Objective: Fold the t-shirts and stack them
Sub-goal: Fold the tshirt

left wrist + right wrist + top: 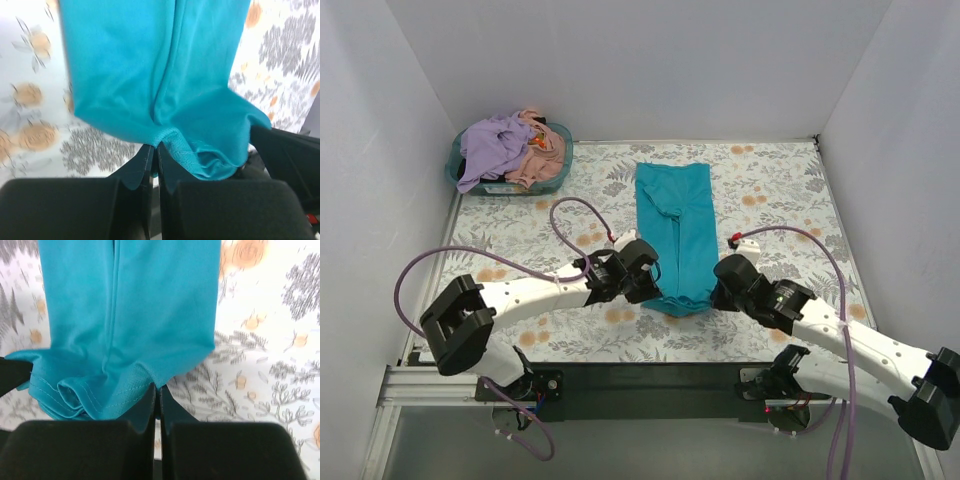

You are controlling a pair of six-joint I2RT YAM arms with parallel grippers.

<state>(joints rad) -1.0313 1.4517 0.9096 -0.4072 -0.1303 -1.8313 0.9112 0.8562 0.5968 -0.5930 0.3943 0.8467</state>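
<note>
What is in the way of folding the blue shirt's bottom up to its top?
Nothing I can see. The left gripper and right gripper pinch the teal shirt by its near hem, only its own cloth ahead. The basket sits away in the far left corner.

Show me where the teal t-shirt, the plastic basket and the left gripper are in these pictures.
teal t-shirt (675, 215), top external view, middle of the folded cloth.
basket (508, 187), top external view, its near wall.
left gripper (155, 150), left wrist view, between its fingertips.
</note>
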